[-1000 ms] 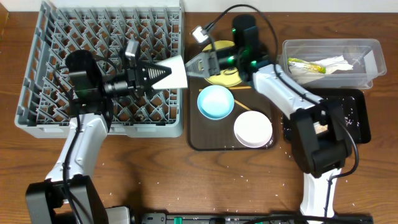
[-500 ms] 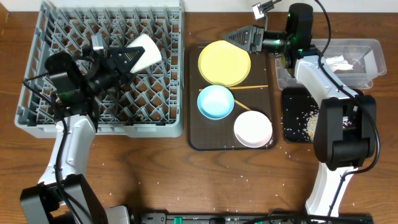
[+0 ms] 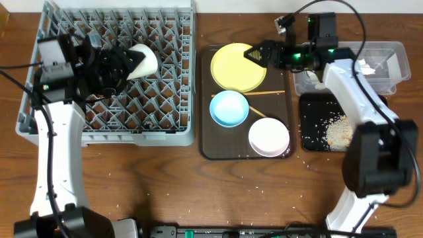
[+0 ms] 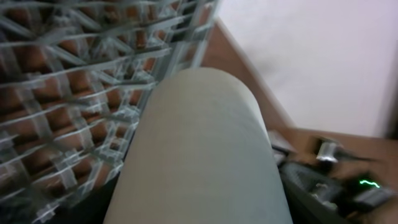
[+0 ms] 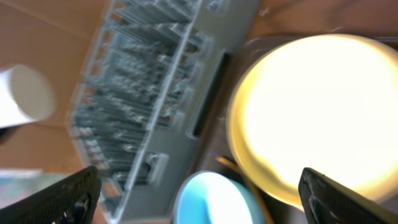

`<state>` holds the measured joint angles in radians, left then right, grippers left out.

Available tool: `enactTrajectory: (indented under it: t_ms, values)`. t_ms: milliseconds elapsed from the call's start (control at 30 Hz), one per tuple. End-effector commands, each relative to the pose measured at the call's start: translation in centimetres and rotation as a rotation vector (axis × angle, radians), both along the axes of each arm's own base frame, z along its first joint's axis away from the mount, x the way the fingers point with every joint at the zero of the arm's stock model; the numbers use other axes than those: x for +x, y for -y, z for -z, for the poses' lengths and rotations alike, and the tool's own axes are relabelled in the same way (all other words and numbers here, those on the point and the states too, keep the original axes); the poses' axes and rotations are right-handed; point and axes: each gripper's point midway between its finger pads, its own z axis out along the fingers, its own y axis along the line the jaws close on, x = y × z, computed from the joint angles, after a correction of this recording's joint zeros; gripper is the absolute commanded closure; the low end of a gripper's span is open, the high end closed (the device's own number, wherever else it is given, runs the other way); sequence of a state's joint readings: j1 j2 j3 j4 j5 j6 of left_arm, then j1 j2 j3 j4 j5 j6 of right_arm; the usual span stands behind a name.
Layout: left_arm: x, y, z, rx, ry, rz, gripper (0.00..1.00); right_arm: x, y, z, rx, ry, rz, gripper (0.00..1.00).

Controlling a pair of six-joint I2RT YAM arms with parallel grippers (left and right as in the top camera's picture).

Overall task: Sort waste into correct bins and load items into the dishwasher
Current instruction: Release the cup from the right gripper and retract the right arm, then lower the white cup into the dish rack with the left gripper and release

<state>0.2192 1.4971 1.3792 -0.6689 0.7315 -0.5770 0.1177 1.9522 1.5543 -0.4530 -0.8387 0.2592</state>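
Note:
My left gripper (image 3: 132, 61) is shut on the small white cup (image 3: 144, 61), holding it on its side over the grey dish rack (image 3: 172, 39). In the left wrist view the cup (image 4: 199, 143) fills the middle, with the rack's pegs (image 4: 68, 81) behind it. My right gripper (image 3: 255, 53) stands open and empty above the right rim of the yellow plate (image 3: 234, 69). Its wrist view shows both fingertips (image 5: 68, 199) wide apart over the plate (image 5: 317, 106) and the light blue bowl (image 5: 214, 199). The blue bowl (image 3: 229, 108), white bowl (image 3: 269, 137) and two chopsticks (image 3: 269, 92) lie on the brown tray (image 3: 206, 142).
The clear tub (image 3: 386, 73) at the back right holds a white napkin (image 3: 367, 65), and my right arm partly covers it. The black tray (image 3: 310, 132) beside it holds rice scraps (image 3: 337, 132). Loose rice grains dot the front of the table (image 3: 225, 198).
The right gripper let go of the cup, opened wide and drew back over the plate. The left gripper carried the cup leftward, further over the rack.

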Motion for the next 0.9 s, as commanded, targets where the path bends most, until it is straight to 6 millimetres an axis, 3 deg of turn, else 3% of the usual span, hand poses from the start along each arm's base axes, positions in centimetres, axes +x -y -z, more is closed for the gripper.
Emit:
enactTrajectory:
  t_ms: [0, 133, 267, 600, 867]
  values:
    - [-0.1, -1.0, -1.2, 0.344, 0.032, 0.017, 0.92, 0.3, 3.6, -2.5, -0.274, 0.162, 0.118, 0.01]
    - [-1.0, 0.2, -0.6, 0.552, -0.016, 0.041, 0.92, -1.2, 6.4, -3.9, -0.408, 0.143, 0.22, 0.01]
    - [-2.0, 1.4, 1.2, 0.687, -0.089, 0.077, 0.92, -2.6, 8.1, -4.5, -0.491, 0.128, 0.263, 0.01]
    - [-3.7, 4.4, 8.2, 0.737, -0.327, 0.263, 0.92, -4.2, 8.3, -3.5, -0.515, 0.056, 0.244, 0.01]
    - [-6.8, 5.7, 9.6, 0.76, -0.448, 0.358, 0.92, -4.5, 8.4, -3.3, -0.518, 0.042, 0.24, 0.01]
